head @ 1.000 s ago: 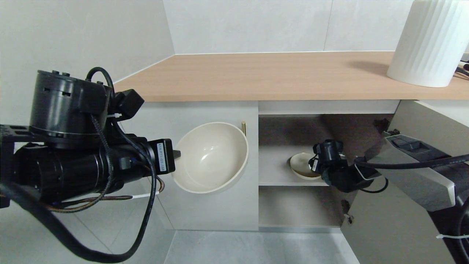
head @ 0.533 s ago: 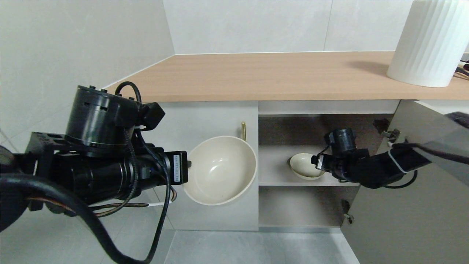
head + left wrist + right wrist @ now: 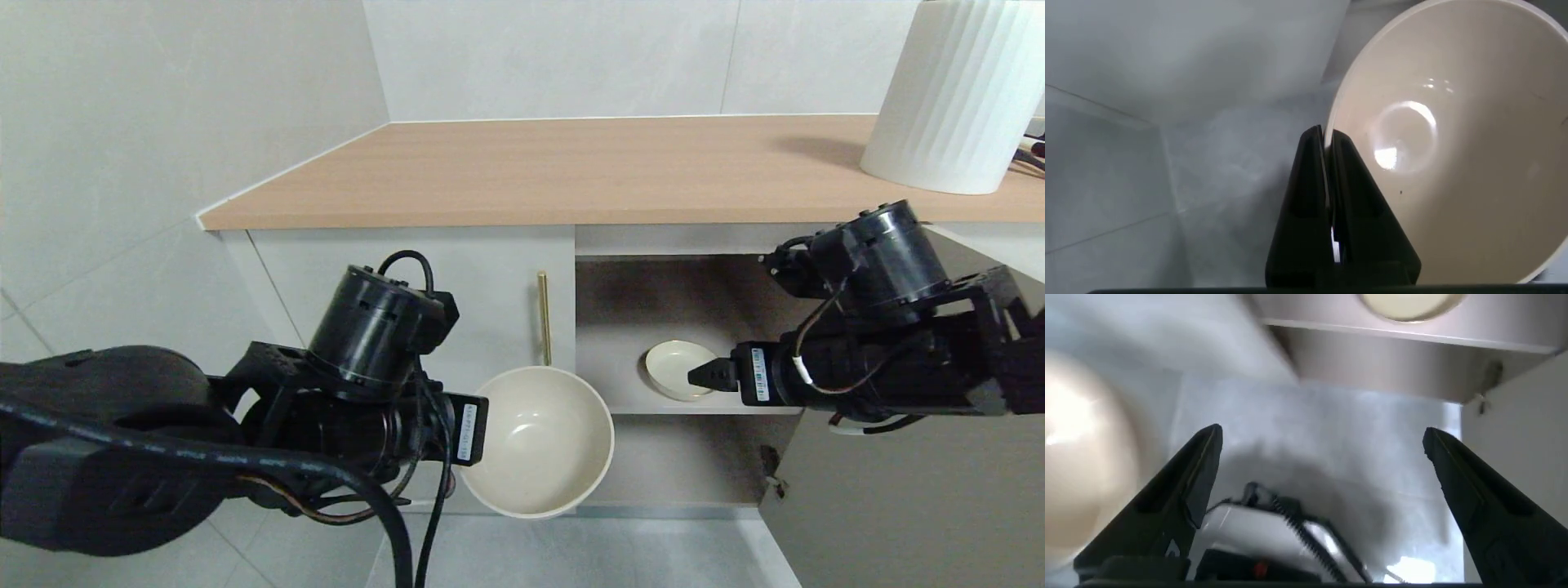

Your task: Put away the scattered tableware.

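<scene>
Two cream bowls show. The left gripper [image 3: 1327, 155] pinches the rim of the big bowl [image 3: 535, 441] tight, holding it low in front of the shut cupboard door [image 3: 457, 278]. The small bowl [image 3: 680, 367] sits on the shelf [image 3: 608, 388] inside the open cupboard, and the right gripper [image 3: 704, 376] hangs near it with its fingers spread wide.

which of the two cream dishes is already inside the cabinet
The small cream dish, lying on the cabinet's shelf. The large cream bowl is outside, in front of the closed door, its rim pinched by the left gripper.
</scene>
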Controlling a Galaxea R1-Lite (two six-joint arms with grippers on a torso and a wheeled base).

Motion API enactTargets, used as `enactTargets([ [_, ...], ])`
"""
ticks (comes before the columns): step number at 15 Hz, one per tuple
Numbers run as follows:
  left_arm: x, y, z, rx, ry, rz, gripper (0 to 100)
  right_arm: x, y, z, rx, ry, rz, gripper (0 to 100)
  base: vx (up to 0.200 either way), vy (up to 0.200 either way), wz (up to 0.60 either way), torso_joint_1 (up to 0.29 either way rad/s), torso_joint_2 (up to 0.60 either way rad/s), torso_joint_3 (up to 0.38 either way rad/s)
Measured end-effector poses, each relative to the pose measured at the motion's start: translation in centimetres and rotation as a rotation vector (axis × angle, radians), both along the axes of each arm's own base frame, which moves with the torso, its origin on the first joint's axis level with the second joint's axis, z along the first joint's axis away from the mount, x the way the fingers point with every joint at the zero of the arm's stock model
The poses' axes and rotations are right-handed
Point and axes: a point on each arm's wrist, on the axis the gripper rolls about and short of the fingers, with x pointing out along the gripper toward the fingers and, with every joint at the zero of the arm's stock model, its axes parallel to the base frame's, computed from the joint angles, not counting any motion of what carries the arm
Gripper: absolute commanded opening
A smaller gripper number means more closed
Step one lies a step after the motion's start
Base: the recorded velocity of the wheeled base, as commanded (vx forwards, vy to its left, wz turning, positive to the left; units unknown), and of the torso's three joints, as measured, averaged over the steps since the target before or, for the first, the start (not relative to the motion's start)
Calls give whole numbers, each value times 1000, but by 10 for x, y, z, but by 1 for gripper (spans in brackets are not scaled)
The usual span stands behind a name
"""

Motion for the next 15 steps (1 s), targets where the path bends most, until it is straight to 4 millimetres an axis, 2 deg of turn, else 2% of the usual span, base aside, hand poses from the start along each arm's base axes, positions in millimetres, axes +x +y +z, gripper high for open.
enactTargets([
  [3,2,-13,-16,49,7,-5,0,-32,19,9,5,0,122,100,0,0,0,0,0,0],
  [6,-3,-20,-22,64,15,-28,0,-46,40,-2,-18,33,206,100,0,0,0,0,0,0],
  [11,-11,-23,-16,58,-3,-44,0,-37,64,-28,-30,75,218,100,0,0,0,0,0,0],
  [15,-19,-26,-13,67,-23,-50,0,-30,74,-42,-28,89,202,100,0,0,0,0,0,0],
])
